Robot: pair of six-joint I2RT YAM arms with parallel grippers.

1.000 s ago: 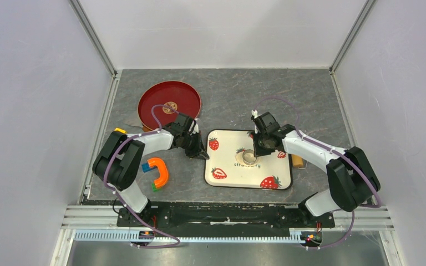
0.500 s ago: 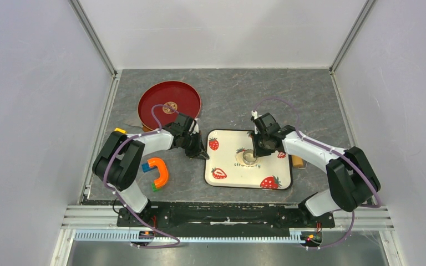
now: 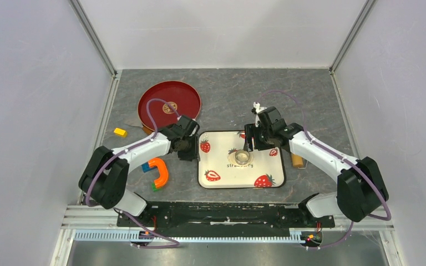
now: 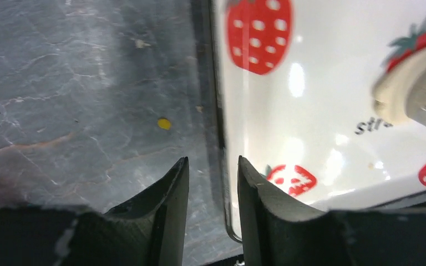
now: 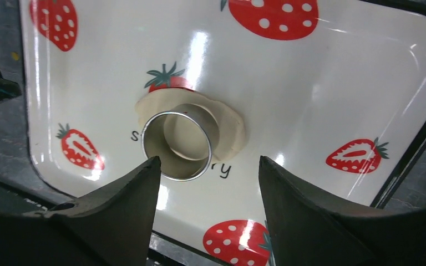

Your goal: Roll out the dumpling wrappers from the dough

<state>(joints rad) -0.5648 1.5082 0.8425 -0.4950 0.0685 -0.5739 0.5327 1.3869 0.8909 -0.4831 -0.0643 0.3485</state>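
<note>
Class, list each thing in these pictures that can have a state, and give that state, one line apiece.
strawberry tray: flat on the table
dough: flattened sheet on the tray, under the metal ring
metal ring: upright on the dough, ungripped
left claw: open, astride the tray's left rim
right claw: open, empty, by the ring
wooden roller: lying beside the tray, untouched

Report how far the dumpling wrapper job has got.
Done: the dough lies flattened on the strawberry tray, and the metal ring stands on it. In hand: nothing is held. The right gripper hovers open over the ring, and the left gripper sits open astride the tray's left rim. Left: lift the ring and free the disc inside it from the surrounding dough. No finished wrapper lies apart yet.
</note>
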